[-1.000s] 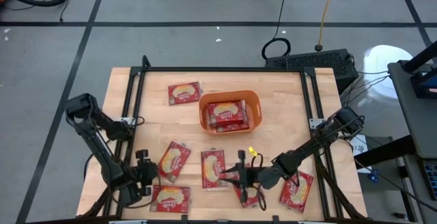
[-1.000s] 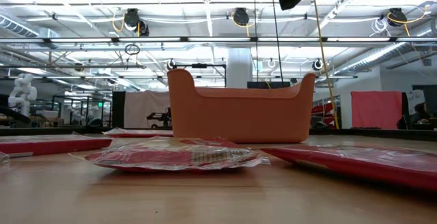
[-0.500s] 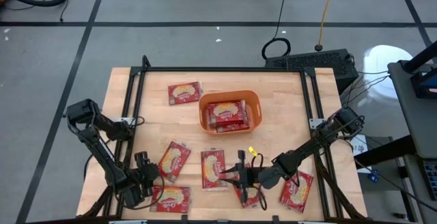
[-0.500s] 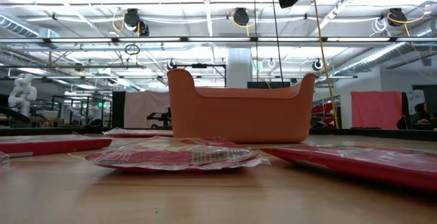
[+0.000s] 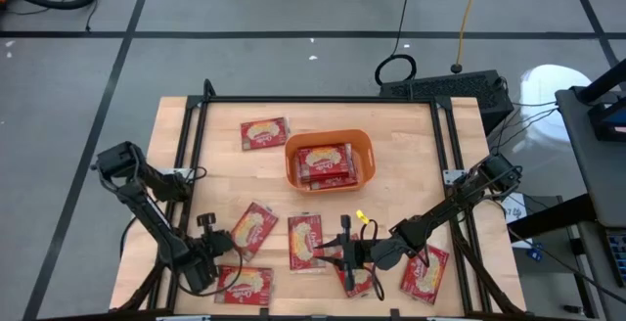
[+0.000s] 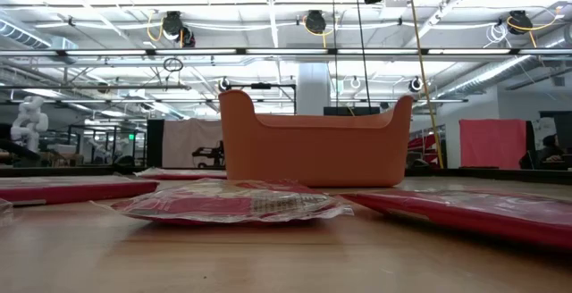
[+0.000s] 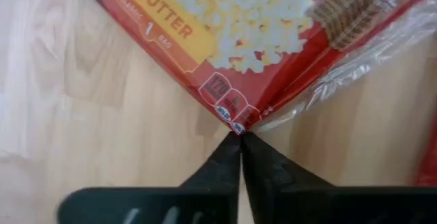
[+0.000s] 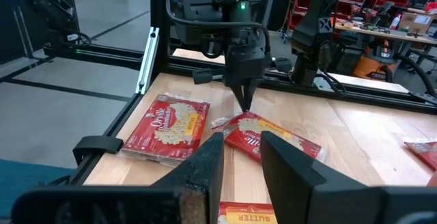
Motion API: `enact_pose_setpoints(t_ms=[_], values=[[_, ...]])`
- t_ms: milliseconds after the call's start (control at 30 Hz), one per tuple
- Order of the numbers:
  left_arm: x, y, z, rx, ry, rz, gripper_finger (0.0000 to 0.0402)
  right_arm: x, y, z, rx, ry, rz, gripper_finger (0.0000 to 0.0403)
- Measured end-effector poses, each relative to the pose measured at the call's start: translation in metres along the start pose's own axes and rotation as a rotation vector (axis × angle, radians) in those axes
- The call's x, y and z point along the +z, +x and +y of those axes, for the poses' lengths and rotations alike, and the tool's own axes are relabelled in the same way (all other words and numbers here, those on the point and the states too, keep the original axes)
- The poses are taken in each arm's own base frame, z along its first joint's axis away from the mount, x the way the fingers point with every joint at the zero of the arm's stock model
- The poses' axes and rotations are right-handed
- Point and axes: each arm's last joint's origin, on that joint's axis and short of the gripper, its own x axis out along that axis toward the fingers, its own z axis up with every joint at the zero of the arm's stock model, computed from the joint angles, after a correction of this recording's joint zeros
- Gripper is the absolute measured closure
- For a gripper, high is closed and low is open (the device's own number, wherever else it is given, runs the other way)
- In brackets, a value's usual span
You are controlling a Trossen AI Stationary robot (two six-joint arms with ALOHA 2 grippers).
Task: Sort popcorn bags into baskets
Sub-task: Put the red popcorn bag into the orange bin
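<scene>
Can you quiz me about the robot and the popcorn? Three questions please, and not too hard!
1. True or false: the orange basket is empty.
2. Pick one. The left gripper is: A) wide open above the basket, B) shut at the corner of a popcorn bag, C) holding a yellow cup.
3. Fill in: in the left wrist view, the big word printed on that popcorn bag is ____.

Key: 1. False, red bags lie inside it. 2. B. 3. BUTTER.

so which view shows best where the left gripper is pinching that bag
The left wrist view: the left gripper is shut on the popcorn bag at its corner. The right wrist view shows it from farther off; the high view is small, and the low view misses it.
</scene>
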Motion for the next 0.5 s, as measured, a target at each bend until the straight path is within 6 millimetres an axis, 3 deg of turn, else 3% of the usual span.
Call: enact_pose_setpoints(t_ms=[267, 500], values=[[0.008, -0.001, 0.004, 0.032, -0.007, -0.096, 0.0398, -0.003, 0.002, 0.001, -0.01, 0.005, 0.003, 0.0314], [0.015, -0.022, 0.019, 0.001, -0.241, -0.213, 0.0399, -0.019, 0.027, 0.011, -0.089, -0.057, 0.045, 0.0314]])
